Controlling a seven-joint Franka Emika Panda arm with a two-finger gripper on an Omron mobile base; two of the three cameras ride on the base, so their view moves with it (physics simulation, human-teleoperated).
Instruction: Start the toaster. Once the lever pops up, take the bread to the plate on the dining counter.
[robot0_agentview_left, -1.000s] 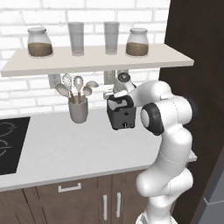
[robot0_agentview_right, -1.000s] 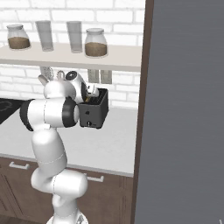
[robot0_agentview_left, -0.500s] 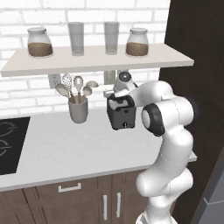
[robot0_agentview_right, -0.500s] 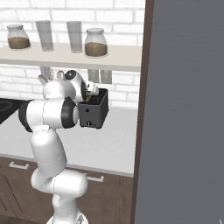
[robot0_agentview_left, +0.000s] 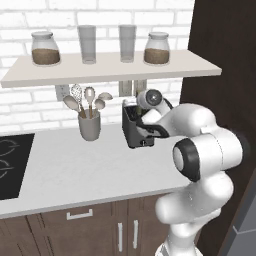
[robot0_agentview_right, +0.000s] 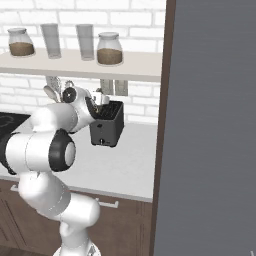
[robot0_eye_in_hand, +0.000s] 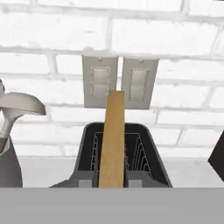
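The toaster is a small dark grey box with open slots on top and a small knob low on its front face. It stands on the light counter, close to the white brick wall, just to the right of the grey utensil cup and below the long shelf that carries jars and glasses. Behind the toaster, two pale switch plates sit on the wall.

In the hand view the bread shows edge-on as a thin golden-brown slab, standing upright above the toaster's slots with its lower end toward the camera.

The gripper is right over the toaster's top. Its fingertips are hidden, so the grip is hard to judge, but the jaws appear pinched onto the bread.
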